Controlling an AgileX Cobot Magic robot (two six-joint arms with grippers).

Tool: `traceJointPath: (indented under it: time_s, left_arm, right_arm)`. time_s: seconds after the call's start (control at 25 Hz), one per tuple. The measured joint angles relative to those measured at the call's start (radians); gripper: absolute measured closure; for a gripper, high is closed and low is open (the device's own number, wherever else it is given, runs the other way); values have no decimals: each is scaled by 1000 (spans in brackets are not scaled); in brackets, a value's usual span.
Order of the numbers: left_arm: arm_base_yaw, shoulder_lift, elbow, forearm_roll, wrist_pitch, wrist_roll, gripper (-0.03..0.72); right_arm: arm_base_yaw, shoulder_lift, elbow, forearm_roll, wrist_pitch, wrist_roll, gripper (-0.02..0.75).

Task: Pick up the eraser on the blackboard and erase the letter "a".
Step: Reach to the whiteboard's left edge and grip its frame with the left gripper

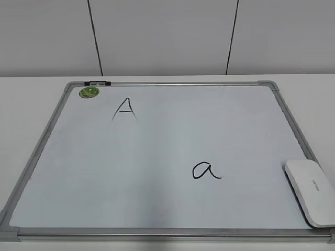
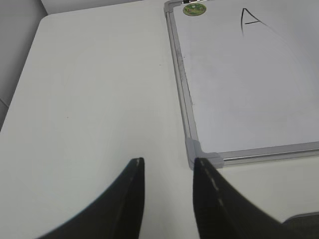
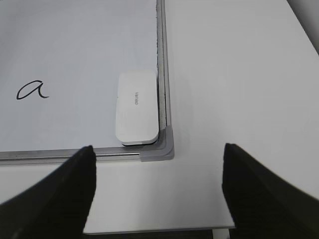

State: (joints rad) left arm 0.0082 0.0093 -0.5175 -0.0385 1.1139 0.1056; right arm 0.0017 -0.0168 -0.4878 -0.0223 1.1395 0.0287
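Observation:
The blackboard (image 1: pixel 157 198) is a white board with a silver-grey frame, lying flat on the table; it also shows in the left wrist view (image 2: pixel 259 99) and the right wrist view (image 3: pixel 75 45). The white eraser (image 1: pixel 311 191) lies at its near right corner, also in the right wrist view (image 3: pixel 136 108). The cursive letter "a" (image 1: pixel 206 171) sits left of the eraser, also in the right wrist view (image 3: pixel 33 90). My right gripper (image 3: pixel 157 154) is open and empty, over bare table just short of the eraser's corner. My left gripper (image 2: pixel 168 164) is open and empty beside the board's near left corner.
An angular uppercase "A" (image 1: pixel 125 109) and a round green sticker (image 1: pixel 89 92) are near the board's far left corner. A black clip (image 1: pixel 97 82) sits on the far frame. The white table (image 2: pixel 99 89) extends left and right of the board; its front edge (image 3: pixel 159 230) is close.

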Motion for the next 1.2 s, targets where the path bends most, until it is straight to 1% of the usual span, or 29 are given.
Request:
traceJointPath:
  time_s: [1.2]
  left_arm:
    - [0,0,0,0,0,0,444]
  right_arm:
    - [0,0,0,0,0,0,151]
